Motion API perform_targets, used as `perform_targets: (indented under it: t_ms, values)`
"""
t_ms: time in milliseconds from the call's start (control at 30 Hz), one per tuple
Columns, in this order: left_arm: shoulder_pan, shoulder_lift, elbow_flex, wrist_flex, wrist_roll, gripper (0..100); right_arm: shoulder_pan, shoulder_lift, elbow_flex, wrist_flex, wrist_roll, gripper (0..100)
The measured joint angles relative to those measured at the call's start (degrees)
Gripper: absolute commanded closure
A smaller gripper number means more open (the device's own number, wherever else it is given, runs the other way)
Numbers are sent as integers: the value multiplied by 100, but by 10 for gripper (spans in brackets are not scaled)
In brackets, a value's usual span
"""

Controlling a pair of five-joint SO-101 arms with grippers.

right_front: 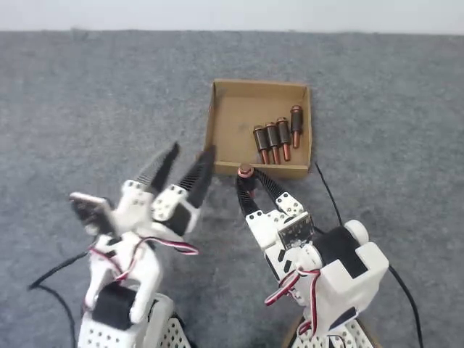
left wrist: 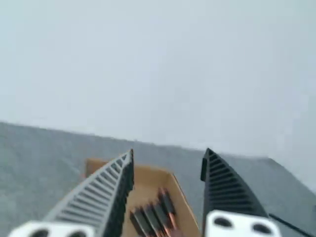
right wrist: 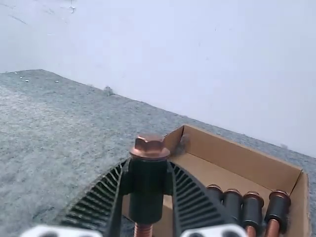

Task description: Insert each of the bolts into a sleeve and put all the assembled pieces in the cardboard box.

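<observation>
The cardboard box (right_front: 226, 119) sits at the middle back of the grey carpet, with several assembled bolt-and-sleeve pieces (right_front: 275, 141) lying side by side in its right half. My right gripper (right_front: 247, 177) is at the box's near wall, shut on another assembled piece (right wrist: 147, 183), a copper bolt standing upright in a black sleeve. That bolt's head (right_front: 245, 171) shows from above, just outside the near wall. My left gripper (right_front: 190, 159) hangs open and empty to the left of the box's near corner. In the left wrist view, the box (left wrist: 145, 180) and its pieces (left wrist: 154, 215) lie between the fingers.
Grey carpet (right_front: 87, 101) covers the table, with a white wall (right wrist: 197, 54) behind it. Black cables (right_front: 330, 199) trail on the carpet right of the box and near the left arm's base.
</observation>
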State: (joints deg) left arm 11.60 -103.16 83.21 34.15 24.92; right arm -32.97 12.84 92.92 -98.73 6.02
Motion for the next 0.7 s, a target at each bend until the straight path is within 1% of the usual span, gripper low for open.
perform_targets:
  t_ms: [167,300,367,433,600,700]
  values:
    - [-774,-9,-431,9,-176,803,44,0,0,0,0,991]
    - [-1538,-9,-791,123,-246,918,53,0,0,0,0,991]
    - [-1960,-9,-941,396,-484,985,62,0,0,0,0,991]
    - [-2268,-9,-1002,738,-686,987,62,0,0,0,0,991]
    - [-2470,-9,-862,1714,-1380,985,62,0,0,0,0,991]
    - [-2523,-9,-369,1969,-1556,985,62,0,0,0,0,991]
